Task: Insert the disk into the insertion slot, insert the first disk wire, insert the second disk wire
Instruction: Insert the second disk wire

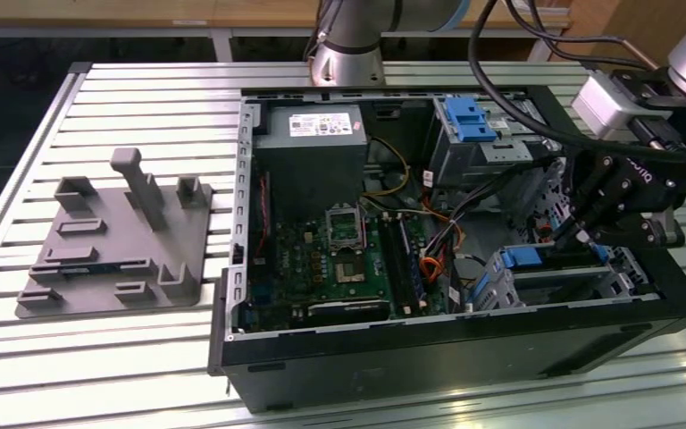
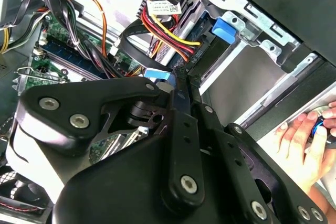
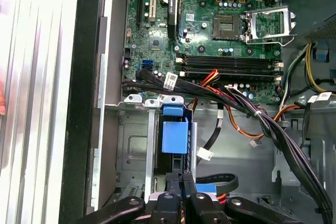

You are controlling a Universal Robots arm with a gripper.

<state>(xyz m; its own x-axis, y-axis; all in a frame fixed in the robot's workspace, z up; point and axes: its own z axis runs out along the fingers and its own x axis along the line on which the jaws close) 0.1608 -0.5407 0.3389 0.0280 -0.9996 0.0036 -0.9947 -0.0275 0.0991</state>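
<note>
The disk (image 1: pixel 531 259) sits in the insertion slot (image 1: pixel 564 286), the small silver cage at the case's front corner on the exterior view's right. The disk's blue carrier (image 3: pixel 174 136) faces me in the first wrist view, inside the insertion slot (image 3: pixel 131 150). My gripper (image 1: pixel 575 237) holds it, fingers pointing down. In the second wrist view my gripper (image 2: pixel 179 73) is pinched shut on the disk's blue carrier. A black cable with a blue end (image 3: pixel 210 186) loops beside my gripper (image 3: pixel 181 184).
The open computer case (image 1: pixel 439 344) lies on a slatted metal table (image 1: pixel 104 357). A taller cage with a blue latch (image 1: pixel 472 121) stands at the back. A grey fixture (image 1: pixel 117 246) rests at the exterior view's left. A person's hand (image 2: pixel 304 142) is beside the case.
</note>
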